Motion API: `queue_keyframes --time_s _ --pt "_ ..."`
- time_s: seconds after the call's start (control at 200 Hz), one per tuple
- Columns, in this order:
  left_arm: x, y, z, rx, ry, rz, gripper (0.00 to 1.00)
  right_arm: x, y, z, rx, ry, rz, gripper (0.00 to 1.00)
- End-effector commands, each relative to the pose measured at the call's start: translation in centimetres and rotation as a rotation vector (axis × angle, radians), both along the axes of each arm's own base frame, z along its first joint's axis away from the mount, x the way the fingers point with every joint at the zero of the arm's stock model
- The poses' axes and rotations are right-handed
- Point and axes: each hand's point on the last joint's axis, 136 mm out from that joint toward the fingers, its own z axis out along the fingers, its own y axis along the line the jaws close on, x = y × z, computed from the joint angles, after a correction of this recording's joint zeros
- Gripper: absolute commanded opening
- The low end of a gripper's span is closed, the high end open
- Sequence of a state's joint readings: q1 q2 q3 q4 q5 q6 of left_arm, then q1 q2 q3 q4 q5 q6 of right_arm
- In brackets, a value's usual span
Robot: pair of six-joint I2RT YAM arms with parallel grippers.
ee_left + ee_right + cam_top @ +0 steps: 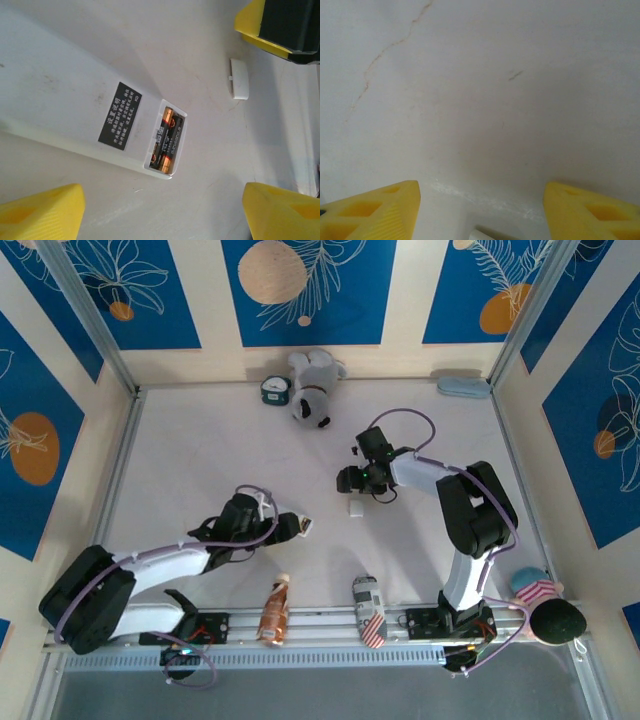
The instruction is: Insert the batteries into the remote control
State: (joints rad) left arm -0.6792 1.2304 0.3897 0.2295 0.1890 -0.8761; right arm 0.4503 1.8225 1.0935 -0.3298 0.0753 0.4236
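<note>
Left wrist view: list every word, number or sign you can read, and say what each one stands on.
Label on the remote: rows of white Chinese characters on black, too small to read; one corner may read "XD".
Batteries in the open bay: small print on the dark wraps, too blurred to read.
Cover lying apart on the table: no text.

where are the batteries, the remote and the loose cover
batteries [169, 140], left wrist view, on their dark middle, in the open compartment
remote control [65, 95], left wrist view, on its bare white back
cover [240, 80], left wrist view, on the middle of its flat face
</note>
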Motion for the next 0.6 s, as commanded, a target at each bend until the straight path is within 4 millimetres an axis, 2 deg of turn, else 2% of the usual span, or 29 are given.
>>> queue_keyframes --time_s 0.0,0.2,0.365,0.435,0.56,0.595 --pt "0.1 0.4 0.2 0.045 -0.020 0.001 0.82 -1.9 0.4 -0.6 0.011 0.037 0.029 0.67" --pt "0.1 0.4 0.1 0.044 -0.018 -0.001 0.82 -3.9 0.7 -0.5 0.012 0.050 0.027 0.66" --pt "0.0 0.3 0.3 0.043 -0.030 -0.014 0.79 -5.7 1.7 0.1 0.014 0.051 0.048 0.66" --pt "0.0 0.2 0.6 0.038 -0.039 -0.021 0.75 -6.6 1.9 0.1 0.002 0.054 0.052 0.66" --pt "0.2 -0.5 1.6 0.021 -0.063 -0.050 0.59 -7.6 1.9 0.0 0.003 0.058 0.038 0.66" --pt "0.3 -0.8 2.0 0.014 -0.069 -0.061 0.52 -7.7 1.8 0.0 0.001 0.058 0.032 0.66"
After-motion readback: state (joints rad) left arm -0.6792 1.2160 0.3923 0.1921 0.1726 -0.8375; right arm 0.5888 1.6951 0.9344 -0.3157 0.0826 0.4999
